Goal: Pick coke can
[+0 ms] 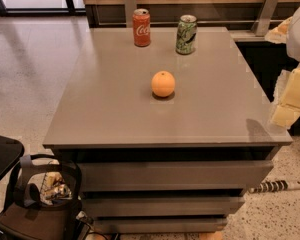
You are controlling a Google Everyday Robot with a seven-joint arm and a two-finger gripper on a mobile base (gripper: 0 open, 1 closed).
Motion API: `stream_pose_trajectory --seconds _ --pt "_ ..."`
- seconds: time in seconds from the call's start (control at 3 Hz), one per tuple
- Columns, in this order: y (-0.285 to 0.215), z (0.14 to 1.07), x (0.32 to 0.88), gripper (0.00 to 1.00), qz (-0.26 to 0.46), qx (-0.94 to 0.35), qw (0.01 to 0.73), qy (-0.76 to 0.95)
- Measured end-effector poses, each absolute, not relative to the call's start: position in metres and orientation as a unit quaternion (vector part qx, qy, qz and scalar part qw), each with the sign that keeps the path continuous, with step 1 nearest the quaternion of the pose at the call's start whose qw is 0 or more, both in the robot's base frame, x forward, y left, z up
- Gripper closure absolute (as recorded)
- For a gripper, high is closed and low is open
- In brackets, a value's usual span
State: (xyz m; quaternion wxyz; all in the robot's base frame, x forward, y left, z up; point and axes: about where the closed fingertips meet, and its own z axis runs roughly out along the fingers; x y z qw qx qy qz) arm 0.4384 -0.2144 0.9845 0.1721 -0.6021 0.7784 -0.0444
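Note:
The coke can point(141, 27) is red with white script and a silver top. It stands upright at the far left of the grey table point(115, 114). A green-and-white patterned can point(186, 34) stands upright to its right. My gripper point(290, 101) shows as pale cream-coloured parts at the right edge of the view, beside the table's right side. It is well away from the coke can and holds nothing that I can see.
An orange point(163, 83) sits near the middle of the table, in front of both cans. A wall with metal brackets runs behind the table. A black chair and a bag point(40, 194) stand on the floor at lower left. A power strip point(275, 186) lies at lower right.

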Motion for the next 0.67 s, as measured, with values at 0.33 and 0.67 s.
stream_pose_trajectory --seconds 0.33,0.67 --pt "-0.2144 0.9846 0.4384 0.00 -0.044 -0.602 0.172 0.778" --pt "-0.2106 0.9881 0.4481 0.00 -0.044 -0.602 0.184 0.776"
